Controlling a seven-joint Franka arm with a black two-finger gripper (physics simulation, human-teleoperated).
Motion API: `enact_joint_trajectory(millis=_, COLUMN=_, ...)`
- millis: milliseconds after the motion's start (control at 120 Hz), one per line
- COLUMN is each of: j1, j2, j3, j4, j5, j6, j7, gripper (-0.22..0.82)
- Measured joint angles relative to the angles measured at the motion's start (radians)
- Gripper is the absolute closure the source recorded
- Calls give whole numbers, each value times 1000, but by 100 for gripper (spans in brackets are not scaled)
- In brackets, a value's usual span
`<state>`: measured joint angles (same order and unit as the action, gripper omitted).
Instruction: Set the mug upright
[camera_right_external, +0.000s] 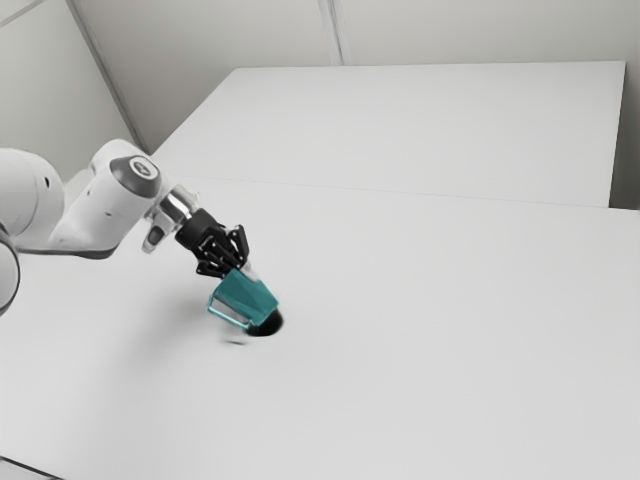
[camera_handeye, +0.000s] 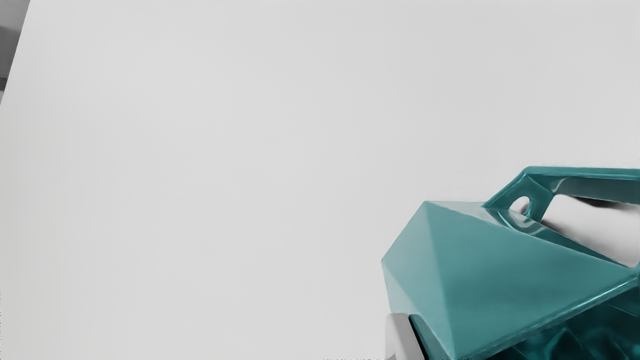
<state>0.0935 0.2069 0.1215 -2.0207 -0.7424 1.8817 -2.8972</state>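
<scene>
In the exterior view the gripper (camera_right_external: 243, 267) is at the upper end of the teal mug (camera_right_external: 247, 295), pointing down toward the exterior view's right. The mug leans at a slant, its handle on the side toward the exterior view's left. The wrist view has part of the gripper (camera_handeye: 404, 337) right beside the outer wall of the faceted mug (camera_handeye: 500, 270). There the handle stands off the far side and a darker inner surface lies beyond the rim. The gripper holds the mug.
A wide white table (camera_right_external: 430, 330) lies under the arm and mug. A dark patch and a small shadow lie on it by the mug's lower end. Another white surface (camera_right_external: 420, 125) and pale walls stand behind.
</scene>
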Motion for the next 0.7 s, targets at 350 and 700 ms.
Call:
enact_joint_trajectory(millis=350, j1=-55, j2=-152, j3=-133, j4=-36, j5=486, j6=146, j7=0, gripper=79)
enact_joint_trajectory(millis=700, j1=-52, j2=-184, j3=-162, j4=-162, j5=713, j6=405, j7=0, gripper=79)
